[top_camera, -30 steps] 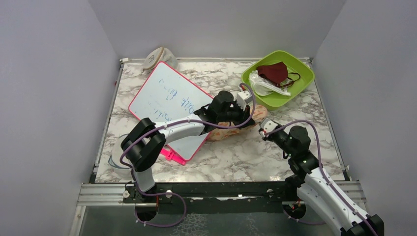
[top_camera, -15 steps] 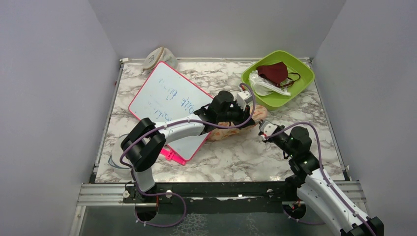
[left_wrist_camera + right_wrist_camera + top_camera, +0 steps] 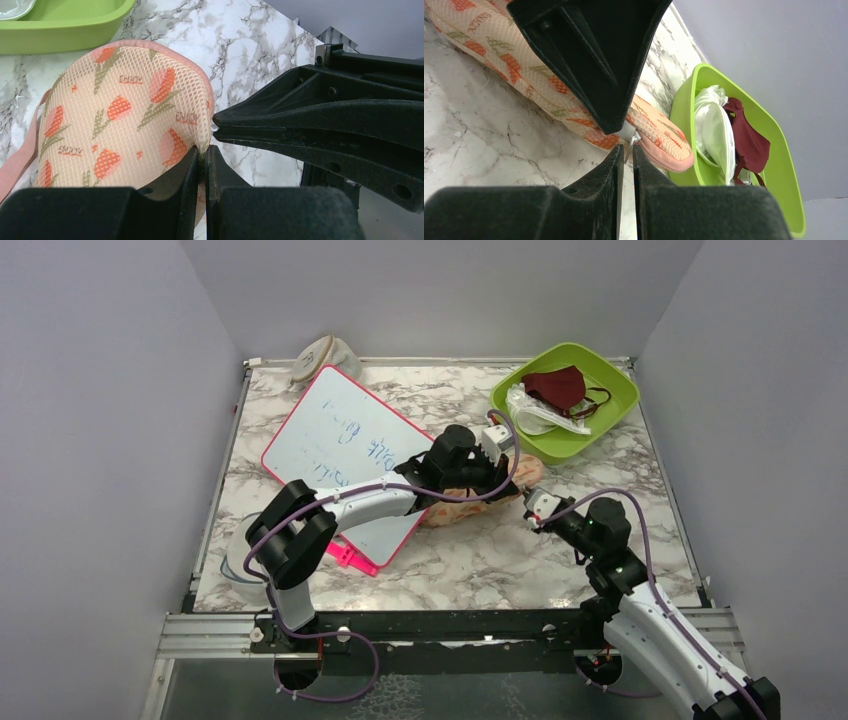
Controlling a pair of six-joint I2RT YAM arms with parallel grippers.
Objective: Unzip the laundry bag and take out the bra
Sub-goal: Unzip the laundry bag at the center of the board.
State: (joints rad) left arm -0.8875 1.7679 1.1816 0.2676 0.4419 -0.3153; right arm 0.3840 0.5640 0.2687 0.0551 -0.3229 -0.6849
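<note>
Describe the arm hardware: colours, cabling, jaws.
Both look alike: the left arm and right arm have white link shells between chunky black joint housings. A purple cable loops loosely along each. A small white camera block sits at each wrist. The jaws are matte black plastic, tapering to wedges, with ribs and screw holes.

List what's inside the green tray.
A maroon face mask lies in the green tray, next to a clear plastic wrapper. Whatever lies beneath them on the tray floor is covered.
</note>
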